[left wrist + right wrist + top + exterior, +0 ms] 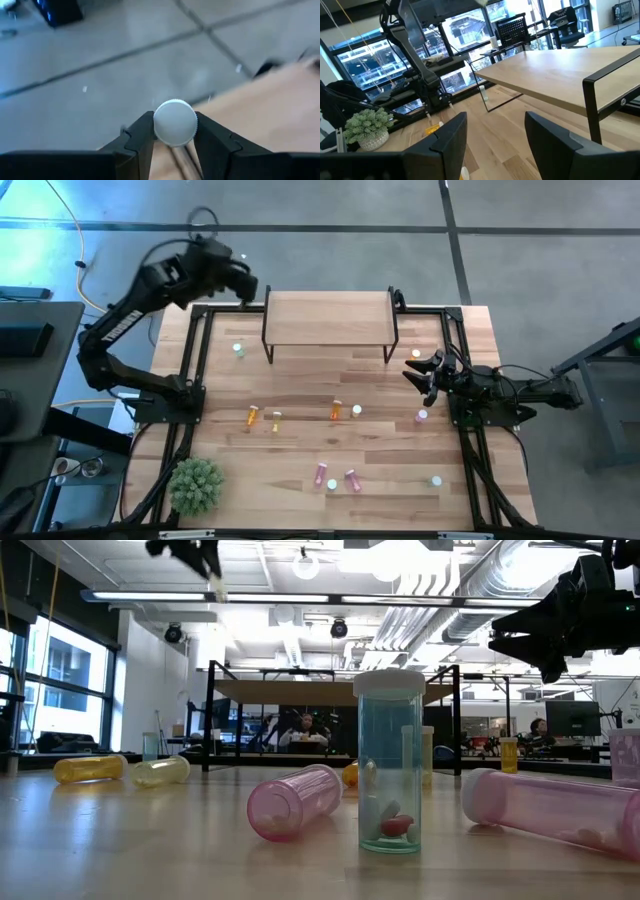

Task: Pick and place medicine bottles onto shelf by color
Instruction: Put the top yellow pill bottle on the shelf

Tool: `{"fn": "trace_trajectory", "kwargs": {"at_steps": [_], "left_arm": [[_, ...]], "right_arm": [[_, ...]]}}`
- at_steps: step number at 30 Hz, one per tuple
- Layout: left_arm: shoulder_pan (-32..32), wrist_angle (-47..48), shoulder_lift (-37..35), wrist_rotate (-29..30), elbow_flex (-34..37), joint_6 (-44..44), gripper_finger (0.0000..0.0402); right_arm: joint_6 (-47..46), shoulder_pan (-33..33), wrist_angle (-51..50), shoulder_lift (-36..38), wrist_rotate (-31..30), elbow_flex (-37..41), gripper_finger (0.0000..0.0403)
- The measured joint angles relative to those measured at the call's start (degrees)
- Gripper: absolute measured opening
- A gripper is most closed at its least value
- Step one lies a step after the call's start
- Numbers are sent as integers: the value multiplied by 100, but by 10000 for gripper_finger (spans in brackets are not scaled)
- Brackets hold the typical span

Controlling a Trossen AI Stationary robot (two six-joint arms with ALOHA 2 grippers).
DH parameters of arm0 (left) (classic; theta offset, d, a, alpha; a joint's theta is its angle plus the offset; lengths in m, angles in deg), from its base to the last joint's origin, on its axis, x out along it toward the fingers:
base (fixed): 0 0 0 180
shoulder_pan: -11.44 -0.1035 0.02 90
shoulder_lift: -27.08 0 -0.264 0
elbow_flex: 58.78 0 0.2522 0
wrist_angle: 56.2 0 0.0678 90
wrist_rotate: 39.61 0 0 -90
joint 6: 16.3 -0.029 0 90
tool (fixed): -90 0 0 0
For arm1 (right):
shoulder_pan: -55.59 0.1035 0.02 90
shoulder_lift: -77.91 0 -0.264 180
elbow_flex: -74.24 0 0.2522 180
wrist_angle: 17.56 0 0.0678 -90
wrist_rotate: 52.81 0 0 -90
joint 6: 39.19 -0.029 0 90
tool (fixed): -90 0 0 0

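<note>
**Bottle in my left fingers, at the shelf's left end**

My left gripper [174, 131] is clamped on a white-capped bottle [175, 122]; in the high view it sits in the upper left of the frame, just off the left end of the shelf [330, 318], above the table's far edge. In the wrist view there is grey floor beyond the cap and light wood to one side.

My right gripper [424, 371] hangs at the centre right of the high view, fingers partly open and empty, just below and right of the shelf's right legs. An orange bottle [416, 354] stands beside it, a pink one [422, 417] a little lower.

The shelf top is bare. Other bottles lie scattered across the middle and lower part of the table [300, 470], with open wood between them. A small plant [196, 485] sits at lower left.
</note>
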Motion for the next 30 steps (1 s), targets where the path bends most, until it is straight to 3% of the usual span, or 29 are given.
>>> {"fn": "trace_trajectory", "kwargs": {"at_steps": [10,15,25,30], "left_arm": [[158,-87,557,15,-1278,131,113],[353,-60,1053,-69,-1335,102,113],[509,40,2099,-888,-1335,-602,113],[507,417,2519,-896,-1335,-965,113]], "right_arm": [[1,-2,1,1,1,0,190],[1,0,2,2,1,0,190],[1,-1,2,1,1,0,190],[2,-2,0,2,0,-2,190]]}}
